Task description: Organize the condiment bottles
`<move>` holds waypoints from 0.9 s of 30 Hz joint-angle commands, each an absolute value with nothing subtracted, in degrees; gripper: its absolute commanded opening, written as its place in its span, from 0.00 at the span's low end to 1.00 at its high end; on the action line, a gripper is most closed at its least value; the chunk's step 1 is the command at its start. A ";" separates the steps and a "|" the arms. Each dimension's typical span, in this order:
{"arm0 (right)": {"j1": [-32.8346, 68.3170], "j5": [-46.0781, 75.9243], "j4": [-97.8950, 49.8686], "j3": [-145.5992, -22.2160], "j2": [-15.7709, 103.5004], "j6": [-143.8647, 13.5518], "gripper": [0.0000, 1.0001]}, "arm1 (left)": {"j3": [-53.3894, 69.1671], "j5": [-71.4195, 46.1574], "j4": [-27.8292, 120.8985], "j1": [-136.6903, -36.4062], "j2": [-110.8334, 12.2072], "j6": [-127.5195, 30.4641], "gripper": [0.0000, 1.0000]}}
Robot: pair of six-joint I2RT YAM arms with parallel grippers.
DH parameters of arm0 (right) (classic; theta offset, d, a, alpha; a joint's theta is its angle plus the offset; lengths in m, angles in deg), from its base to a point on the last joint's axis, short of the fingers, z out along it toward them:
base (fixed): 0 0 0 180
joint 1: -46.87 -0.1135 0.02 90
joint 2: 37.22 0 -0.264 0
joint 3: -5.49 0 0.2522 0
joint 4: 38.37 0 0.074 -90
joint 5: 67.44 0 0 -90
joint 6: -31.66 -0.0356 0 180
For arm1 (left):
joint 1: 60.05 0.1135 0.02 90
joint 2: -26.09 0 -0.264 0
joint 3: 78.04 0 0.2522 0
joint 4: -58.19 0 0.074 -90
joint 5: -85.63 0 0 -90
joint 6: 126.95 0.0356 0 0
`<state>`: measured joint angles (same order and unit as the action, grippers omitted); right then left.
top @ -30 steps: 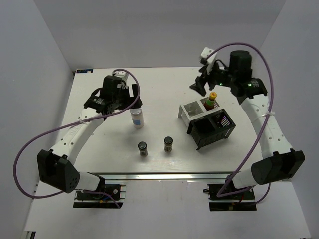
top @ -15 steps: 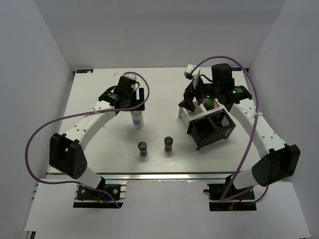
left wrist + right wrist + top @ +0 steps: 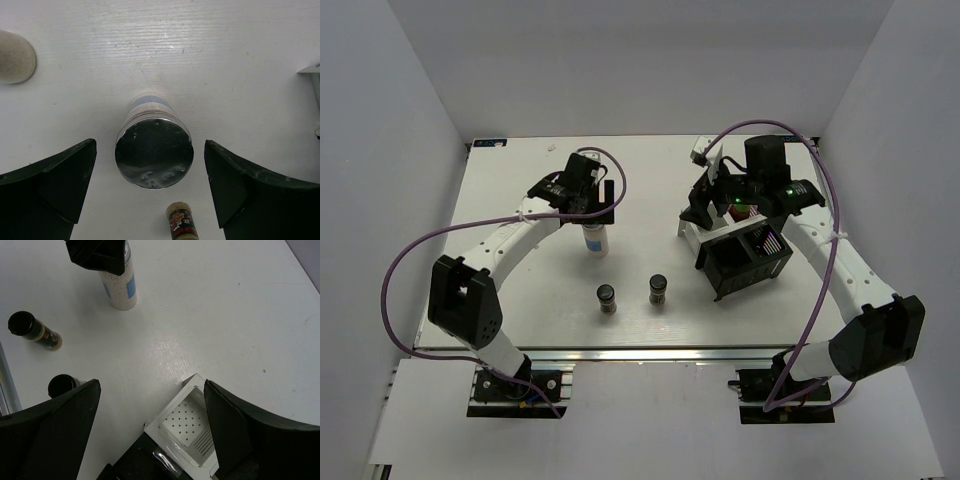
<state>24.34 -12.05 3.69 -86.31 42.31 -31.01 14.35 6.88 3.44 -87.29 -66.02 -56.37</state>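
Observation:
The white silver-lidded shaker stands upright left of centre. My left gripper hangs open right above it. In the left wrist view its silver lid lies between the two fingers, not touched, with the left gripper wide open. Two short dark spice jars stand near the front. My right gripper is open and empty over the rack's white compartment. The right wrist view also shows the shaker. The dark sauce bottle is hidden behind my right wrist.
The black-and-silver rack stands right of centre, with slots in a black compartment. A cream rounded thing shows at the left edge of the left wrist view; I cannot tell what it is.
My left gripper moved down and still sits over the shaker. My right gripper came down and left from the back to above the rack's white compartment, covering the sauce bottle.

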 commanded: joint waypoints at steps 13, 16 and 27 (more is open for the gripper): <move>24.46 -10.75 0.70 -85.26 40.66 -32.06 0.89 | 13.94 9.43 3.56 -89.05 -68.39 -58.48 0.87; 24.54 -10.66 0.70 -85.18 40.66 -32.15 0.89 | 14.03 10.04 3.04 -89.05 -68.83 -58.48 0.83; 24.89 -9.69 0.35 -84.12 39.52 -33.03 0.89 | 12.97 9.52 3.65 -89.40 -67.95 -59.36 0.50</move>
<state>24.39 -10.19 2.20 -84.74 41.96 -31.64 13.76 9.13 3.09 -88.93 -69.28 -58.47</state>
